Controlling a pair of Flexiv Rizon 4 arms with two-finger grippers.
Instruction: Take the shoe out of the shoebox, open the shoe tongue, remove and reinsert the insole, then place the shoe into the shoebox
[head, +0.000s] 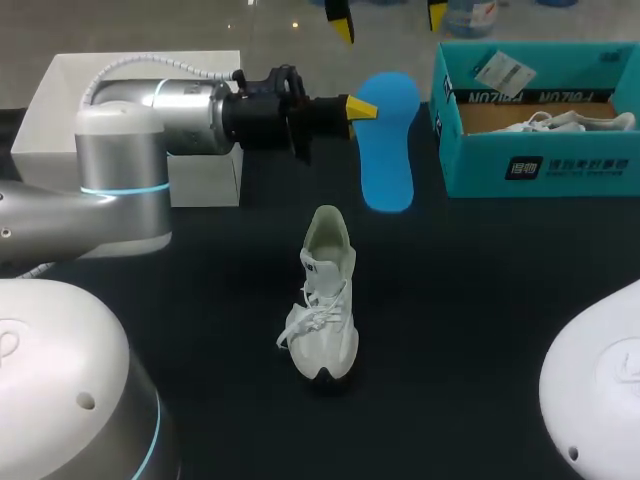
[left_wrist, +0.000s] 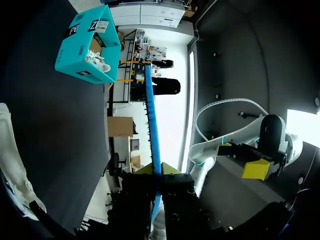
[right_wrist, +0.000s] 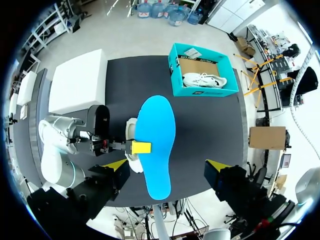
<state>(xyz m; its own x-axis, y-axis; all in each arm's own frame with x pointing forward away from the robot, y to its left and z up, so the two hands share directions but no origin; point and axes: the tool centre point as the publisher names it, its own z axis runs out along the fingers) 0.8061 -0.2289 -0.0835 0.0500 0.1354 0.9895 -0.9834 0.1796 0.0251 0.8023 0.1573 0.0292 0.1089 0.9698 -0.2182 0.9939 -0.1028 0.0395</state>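
My left gripper (head: 362, 107) is shut on the side edge of a blue insole (head: 388, 150) and holds it flat in the air beyond the white shoe (head: 325, 295), which stands on the black table. In the left wrist view the insole (left_wrist: 152, 115) runs edge-on out from between the left gripper's (left_wrist: 159, 170) fingers, and the shoe (left_wrist: 12, 155) lies off to one side. My right gripper (head: 388, 15) hangs high above, open and empty. In the right wrist view the right gripper (right_wrist: 166, 165) looks down on the insole (right_wrist: 155, 145), which covers part of the shoe (right_wrist: 131, 127).
A teal shoebox (head: 540, 165) with a second white shoe (head: 570, 122) inside stands at the back right, also visible as the shoebox (right_wrist: 175, 75). A white box (head: 60, 100) sits at the back left, behind my left arm. Bare black table surrounds the shoe.
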